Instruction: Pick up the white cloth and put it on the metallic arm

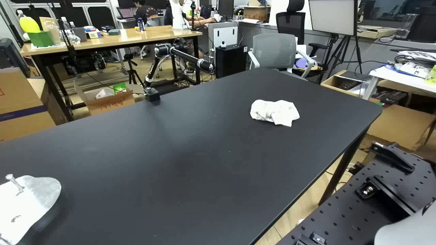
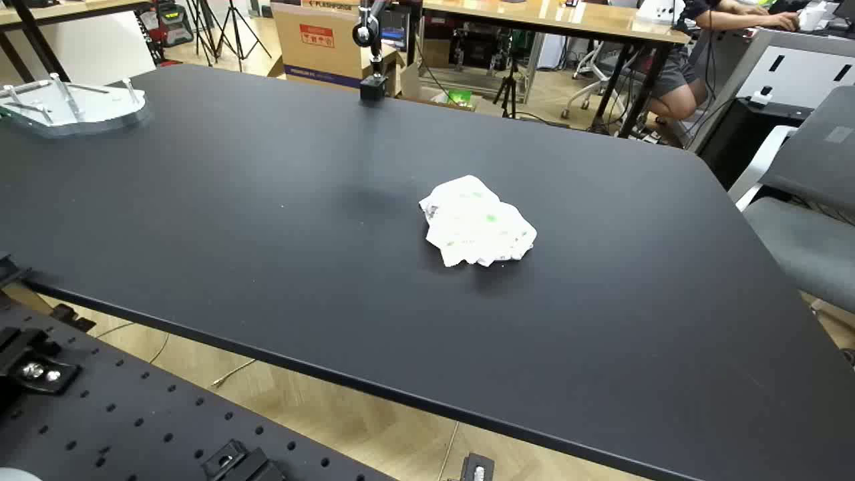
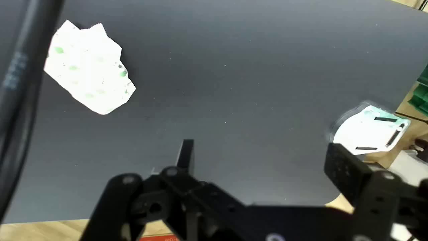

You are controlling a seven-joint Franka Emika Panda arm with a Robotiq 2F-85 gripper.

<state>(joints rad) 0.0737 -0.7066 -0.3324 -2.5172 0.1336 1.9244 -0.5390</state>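
White cloth lies on the black table, left of the wide-spread, empty gripper in the wrist view, long axis slanting toward it. The way between looks free; farther right sits a white pegged plate. In both exterior views, the metallic arm stands at the far edge, left of the cloth.
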